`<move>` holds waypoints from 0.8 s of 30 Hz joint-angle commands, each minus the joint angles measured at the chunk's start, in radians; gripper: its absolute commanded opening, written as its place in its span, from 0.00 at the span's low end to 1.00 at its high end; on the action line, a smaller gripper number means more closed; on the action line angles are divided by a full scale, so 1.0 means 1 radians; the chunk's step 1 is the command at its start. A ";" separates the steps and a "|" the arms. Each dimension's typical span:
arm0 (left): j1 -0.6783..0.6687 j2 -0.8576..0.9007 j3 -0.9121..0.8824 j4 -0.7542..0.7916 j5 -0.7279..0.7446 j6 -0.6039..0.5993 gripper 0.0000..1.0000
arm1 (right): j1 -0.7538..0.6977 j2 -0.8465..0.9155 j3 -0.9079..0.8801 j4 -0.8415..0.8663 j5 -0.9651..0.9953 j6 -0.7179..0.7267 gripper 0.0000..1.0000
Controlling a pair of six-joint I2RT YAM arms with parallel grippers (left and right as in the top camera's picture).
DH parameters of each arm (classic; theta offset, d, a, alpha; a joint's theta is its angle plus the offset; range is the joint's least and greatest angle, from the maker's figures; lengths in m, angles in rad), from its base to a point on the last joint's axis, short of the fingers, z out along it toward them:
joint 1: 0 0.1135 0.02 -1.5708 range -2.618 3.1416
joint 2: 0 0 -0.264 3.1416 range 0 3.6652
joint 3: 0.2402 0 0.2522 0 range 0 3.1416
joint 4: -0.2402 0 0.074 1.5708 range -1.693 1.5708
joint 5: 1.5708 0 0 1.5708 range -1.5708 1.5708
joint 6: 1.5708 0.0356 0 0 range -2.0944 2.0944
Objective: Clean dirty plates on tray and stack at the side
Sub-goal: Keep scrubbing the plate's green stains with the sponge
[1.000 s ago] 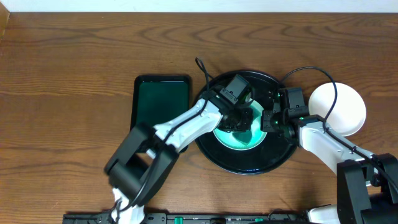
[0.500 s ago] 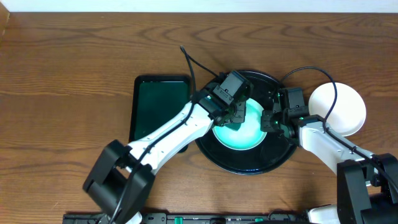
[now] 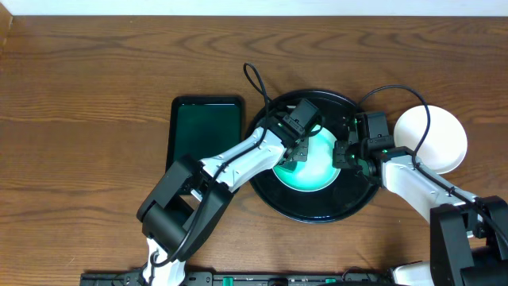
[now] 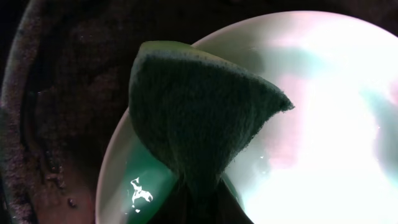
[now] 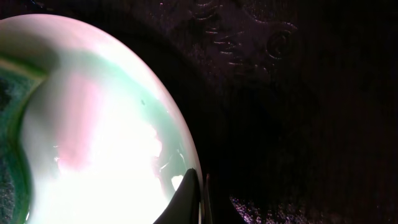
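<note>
Blocking much of the mint-tinted plate (image 3: 324,167) on the black tray (image 3: 309,210) (green tray (image 3: 206,127) left, white plate (image 3: 440,135) right) is the left pincer (image 3: 300,151) clamping a sponge (image 4: 199,118); the right pincer (image 3: 343,156) nips its rim.

The left gripper (image 3: 295,152), clamped on the dark green sponge (image 4: 199,112), now sits nearer the left edge of the pale mint round plate (image 3: 321,163) than a second ago, baring more of its bright middle. The white left arm (image 3: 238,155), stretched out half a second ago, is folded again, and its black cable (image 3: 252,78) loop has shifted.
</note>
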 commanded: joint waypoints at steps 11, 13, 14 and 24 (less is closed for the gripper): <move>-0.001 0.070 0.001 0.058 0.535 0.013 0.07 | 0.010 0.005 -0.001 -0.005 -0.058 -0.002 0.01; -0.001 0.070 0.001 0.071 0.549 0.013 0.07 | 0.010 0.005 -0.001 -0.005 -0.058 -0.002 0.01; -0.001 0.070 0.001 0.074 0.550 0.013 0.08 | 0.010 0.005 -0.001 -0.005 -0.058 -0.002 0.01; 0.034 -0.094 0.006 0.073 0.493 0.021 0.08 | 0.010 0.005 -0.001 -0.004 -0.058 -0.002 0.01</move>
